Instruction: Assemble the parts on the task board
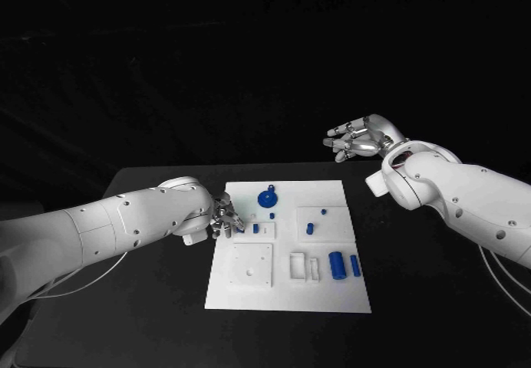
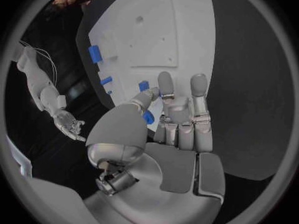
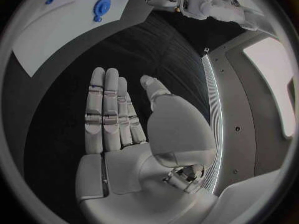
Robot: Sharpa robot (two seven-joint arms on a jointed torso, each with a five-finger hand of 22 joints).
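Our left hand (image 1: 225, 217) pinches a small blue part (image 2: 148, 117) at the task board's (image 1: 332, 295) nine o'clock edge; light, rigid, slippery, so we grip its sides. Right hand (image 1: 356, 138) hangs open, empty.

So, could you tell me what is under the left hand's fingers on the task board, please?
The left hand reaches over the task board's left edge. Small blue parts sit at its fingertips; it grips one, and anything beneath the palm is hidden.
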